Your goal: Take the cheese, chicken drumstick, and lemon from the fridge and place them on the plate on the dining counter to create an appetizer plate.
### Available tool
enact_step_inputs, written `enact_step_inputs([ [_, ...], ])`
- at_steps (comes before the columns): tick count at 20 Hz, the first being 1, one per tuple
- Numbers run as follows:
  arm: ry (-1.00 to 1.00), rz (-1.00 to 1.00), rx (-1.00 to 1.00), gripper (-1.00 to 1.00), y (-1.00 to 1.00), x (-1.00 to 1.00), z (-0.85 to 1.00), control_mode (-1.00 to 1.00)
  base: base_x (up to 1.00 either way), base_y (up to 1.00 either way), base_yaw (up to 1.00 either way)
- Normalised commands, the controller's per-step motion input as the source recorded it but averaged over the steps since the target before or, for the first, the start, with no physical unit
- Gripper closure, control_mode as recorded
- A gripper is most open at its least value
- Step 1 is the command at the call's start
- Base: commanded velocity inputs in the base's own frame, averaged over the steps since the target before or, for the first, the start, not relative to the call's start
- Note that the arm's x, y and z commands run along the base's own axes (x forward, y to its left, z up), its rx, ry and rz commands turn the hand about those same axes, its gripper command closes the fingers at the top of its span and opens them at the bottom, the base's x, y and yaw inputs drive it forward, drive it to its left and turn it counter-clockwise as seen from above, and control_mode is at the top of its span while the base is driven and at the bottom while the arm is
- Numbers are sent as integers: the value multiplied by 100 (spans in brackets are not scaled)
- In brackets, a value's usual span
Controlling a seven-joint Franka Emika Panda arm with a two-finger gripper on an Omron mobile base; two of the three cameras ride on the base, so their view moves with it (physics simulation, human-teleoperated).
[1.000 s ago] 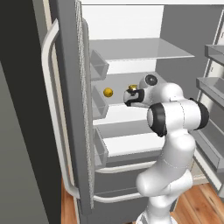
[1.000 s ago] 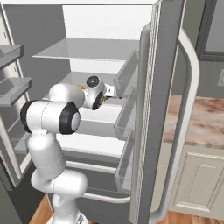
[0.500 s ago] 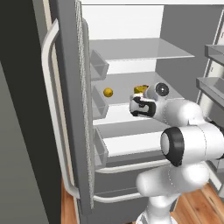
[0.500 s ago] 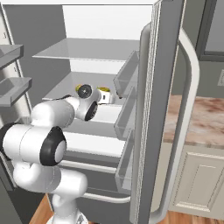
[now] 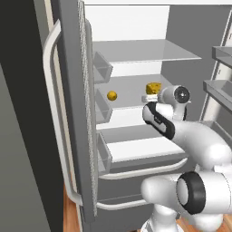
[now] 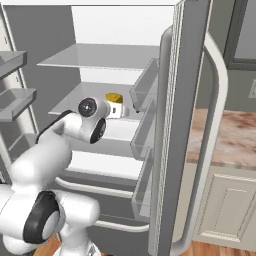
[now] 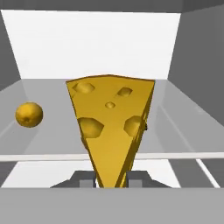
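Clamped on the narrow end of the cheese (image 7: 111, 127), our jaws hold the wedge upright in front of the hand camera, its holed face toward us. From the base cameras, our gripper (image 5: 150, 98) sits at the front edge of the fridge (image 5: 72, 118) middle shelf, with the cheese (image 5: 153, 88) standing just above the fingers and, as far as we can tell, lifted clear of the shelf rather than resting on it.

Further back on that same shelf, to the left of the cheese and well apart from it, the lemon (image 7: 29, 114) lies untouched; in the left base view it (image 5: 111, 95) sits near the door-side end of the shelf. We cannot make out the chicken drumstick anywhere on the shelves.

Beyond the open fridge door, the dining counter (image 6: 227, 137) stands to the right, and the plate cannot be seen from here.

We judge the task to be at its first item: the cheese is gripped but not yet carried out, and lemon and drumstick remain to fetch.
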Motion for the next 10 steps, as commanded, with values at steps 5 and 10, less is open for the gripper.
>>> enact_step_inputs([
  [5, 18, 1, 0, 100, 0, -70, 22, -100, 0, 0, 0],
  [10, 15, 0, 0, 100, 0, -68, 11, -100, 0, 0, 0],
])
